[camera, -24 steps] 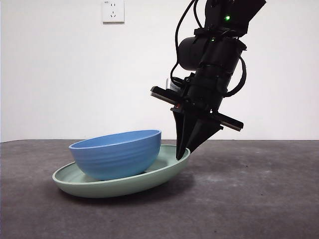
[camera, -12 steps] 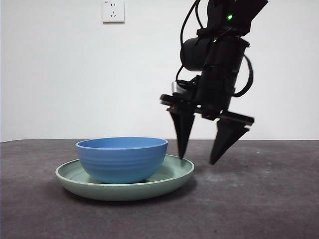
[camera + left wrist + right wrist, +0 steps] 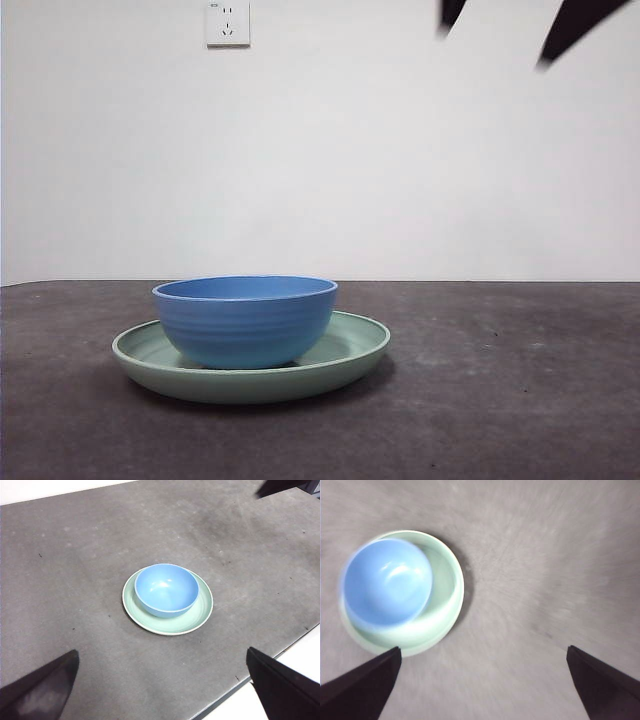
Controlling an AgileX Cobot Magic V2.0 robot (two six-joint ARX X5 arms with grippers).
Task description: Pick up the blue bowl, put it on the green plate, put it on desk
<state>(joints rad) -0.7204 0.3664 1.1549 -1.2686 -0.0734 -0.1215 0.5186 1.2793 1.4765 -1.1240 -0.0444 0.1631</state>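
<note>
Vs 0.5 s ago: the arm that stood just right of the plate w/ its tips down by the rim has gone up; front view now shows only two black tips at the top right edge, well above everything. That's the right gripper (image 3: 495,30), jaws spread wide, released, holding nothing, touching nothing. Its own wrist view is motion-blurred and looks down on the dishes from above, jaws far apart at the frame corners. Vs 1.0 s ago the plate was tipped up on its right side w/ the gripper shut on the rim; now it lies flat. Bowl and plate sit as they did 0.5 s ago. The blue bowl (image 3: 245,320) stands upright inside the green plate (image 3: 355,352), a bit off-centre toward the plate's left in front view, and the plate rests flat on the counter (image 3: 500,400). Left gripper (image 3: 160,680) waits high and back, jaws wide apart, empty, well clear of the dishes; a dark tip of the other arm shows at a corner of its view. Counter is dark grey-brown, matte, w/ faint lighter scuffs and specks; its edge shows in left wrist view. Behind: plain white wall w/ a white wall socket (image 3: 227,22) high on the left.
</note>
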